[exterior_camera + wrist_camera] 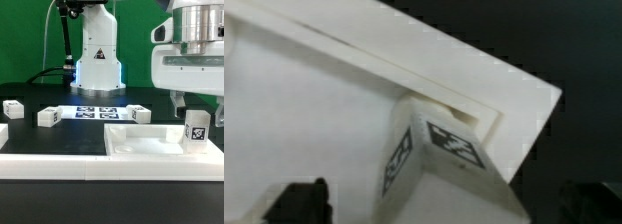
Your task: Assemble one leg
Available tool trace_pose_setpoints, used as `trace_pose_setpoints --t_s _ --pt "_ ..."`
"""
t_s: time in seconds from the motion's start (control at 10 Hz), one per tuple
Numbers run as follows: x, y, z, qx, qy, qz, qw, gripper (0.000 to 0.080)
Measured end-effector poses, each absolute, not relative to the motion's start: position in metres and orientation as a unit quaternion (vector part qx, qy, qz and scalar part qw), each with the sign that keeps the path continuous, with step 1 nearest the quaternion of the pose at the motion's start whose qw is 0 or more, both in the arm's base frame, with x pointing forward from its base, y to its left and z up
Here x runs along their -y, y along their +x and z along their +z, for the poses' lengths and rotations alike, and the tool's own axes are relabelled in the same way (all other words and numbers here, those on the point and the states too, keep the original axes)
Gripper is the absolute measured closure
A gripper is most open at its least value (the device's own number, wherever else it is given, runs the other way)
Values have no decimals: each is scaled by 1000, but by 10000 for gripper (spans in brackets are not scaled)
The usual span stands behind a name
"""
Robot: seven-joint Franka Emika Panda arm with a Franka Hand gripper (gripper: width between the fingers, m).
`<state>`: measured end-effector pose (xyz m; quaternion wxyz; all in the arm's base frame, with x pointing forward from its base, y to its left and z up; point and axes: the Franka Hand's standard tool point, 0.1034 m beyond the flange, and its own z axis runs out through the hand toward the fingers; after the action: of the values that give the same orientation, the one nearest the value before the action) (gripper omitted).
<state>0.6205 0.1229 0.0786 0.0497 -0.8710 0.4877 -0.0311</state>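
Note:
A leg (197, 130), a small white post with a black-and-white tag, stands upright in the near-right corner of the large white tray-like part (140, 146). My gripper (198, 108) hangs just above it, open. Its dark fingers (178, 104) stand either side of the leg's top without touching it. In the wrist view the leg (441, 152) sits in the tray corner (491, 100). My gripper (441, 205) straddles it, with the fingertips (295, 202) wide apart.
Three more legs lie on the black table, at the exterior view's far left (11, 108), left (46, 116) and middle (140, 114). The marker board (95, 112) lies before the robot base (98, 65). A long white ledge (55, 162) runs along the front.

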Motion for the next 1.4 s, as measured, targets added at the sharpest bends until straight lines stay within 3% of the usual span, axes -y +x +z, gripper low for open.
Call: trace_pose_setpoints --t_s 0.5,1.0,1.3,1.4 --pt "-120 623 79 -248 -967 -39 39 151" --pt "-119 623 78 -26 -998 -54 -6 151" --pt "-116 624 78 -8 -998 -54 -8 151" --pt "-116 624 78 -8 -998 -54 -8 239"
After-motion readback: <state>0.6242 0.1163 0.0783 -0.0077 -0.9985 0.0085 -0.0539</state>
